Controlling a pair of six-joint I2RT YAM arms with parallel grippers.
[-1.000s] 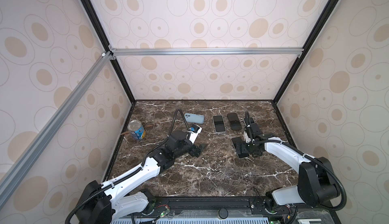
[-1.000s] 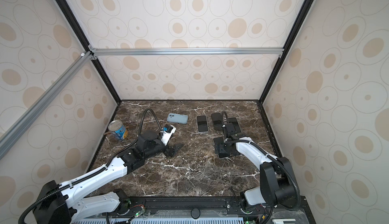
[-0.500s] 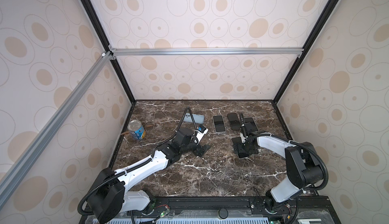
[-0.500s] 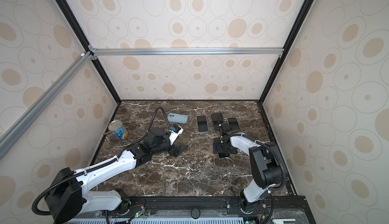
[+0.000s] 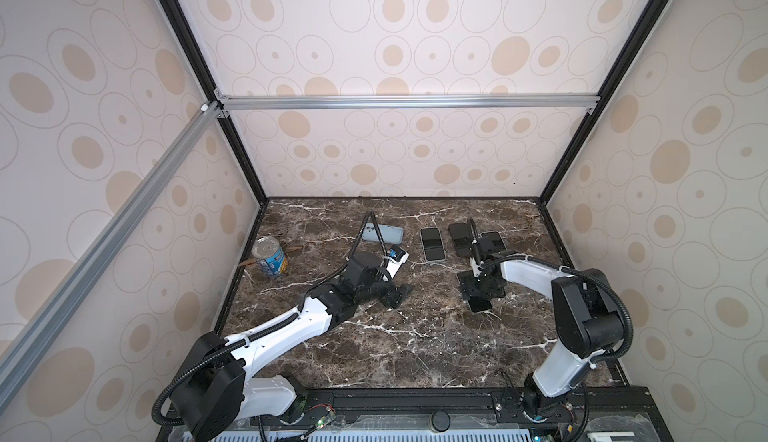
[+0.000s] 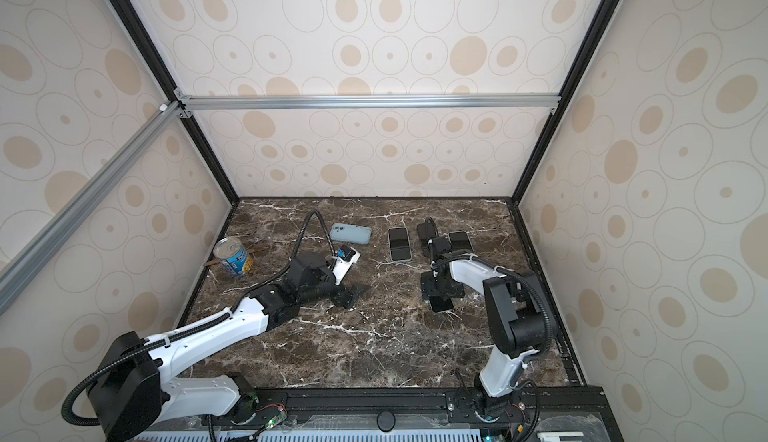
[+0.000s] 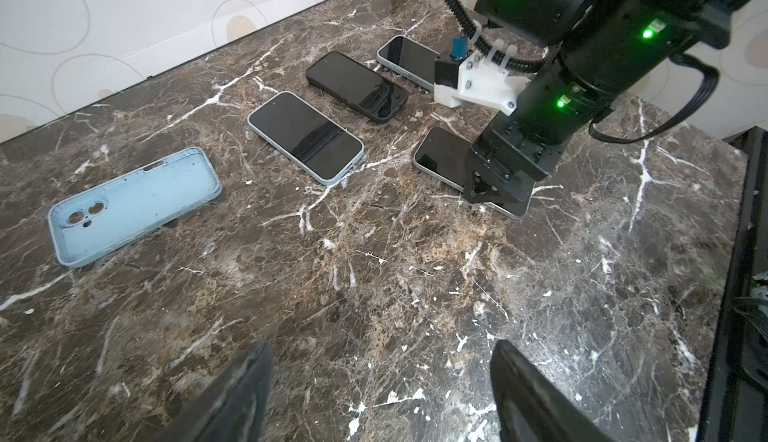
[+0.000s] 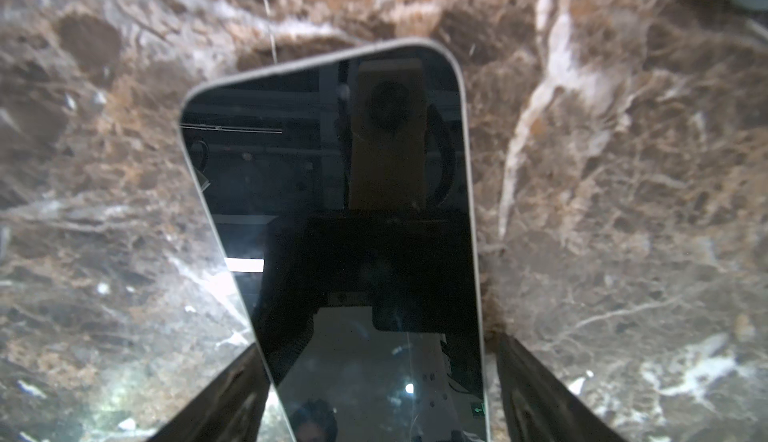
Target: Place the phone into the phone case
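1. Right gripper (image 8: pixel 377 342): jaws straddle the phone (image 8: pixel 332 211) lying flat on the table (image 8: pixel 623 211), close against its long edges; I cannot tell whether they pinch it.
2. Left gripper (image 7: pixel 380 344): jaws spread wide, empty, over the table.
3. The blue phone case (image 7: pixel 133 203) lies open-side up, well apart from the phone.

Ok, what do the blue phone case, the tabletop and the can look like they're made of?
The phone case looks like soft silicone or rubbery plastic: matte pale blue, no glare, moulded rim. The tabletop reads as polished brown marble or a marble-print laminate with white veins; which one is unclear. The can seems metal: shiny silver lid, printed blue label.
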